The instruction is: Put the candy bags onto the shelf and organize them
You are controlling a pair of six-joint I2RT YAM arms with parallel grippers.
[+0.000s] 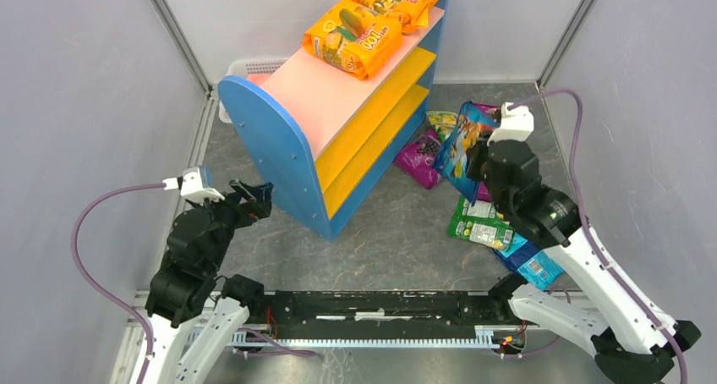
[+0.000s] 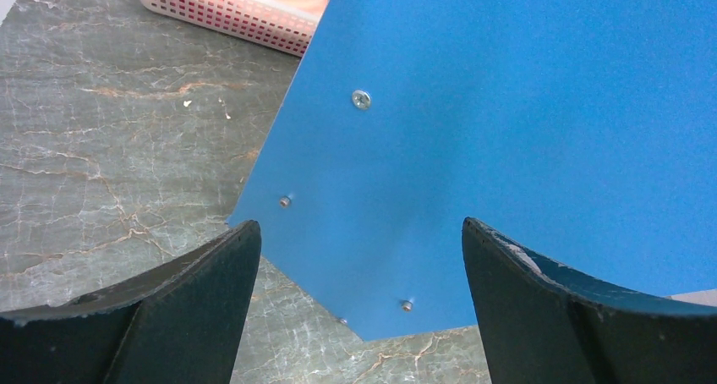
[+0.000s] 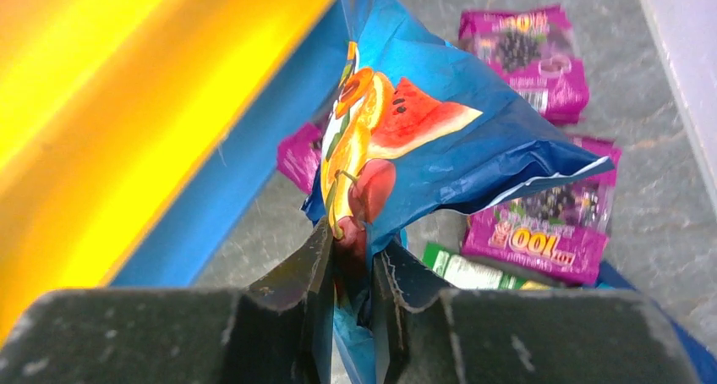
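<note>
Your right end effector (image 3: 351,249) clamps glossy blue pillow-shaped candy bag (image 3: 440,147) by edge: likely light, crinkly, slippery; grip flat seam, not puffed middle; left end effector (image 2: 359,227) released, empty.

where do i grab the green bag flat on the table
Likely the left end of the green bag: it lies flat with bare table beside that edge, while the right arm hides its right end. Come from above, after the right gripper drops its blue bag.

"100" on purple bag (image 3: 534,242), orange bag (image 1: 353,37).
</note>
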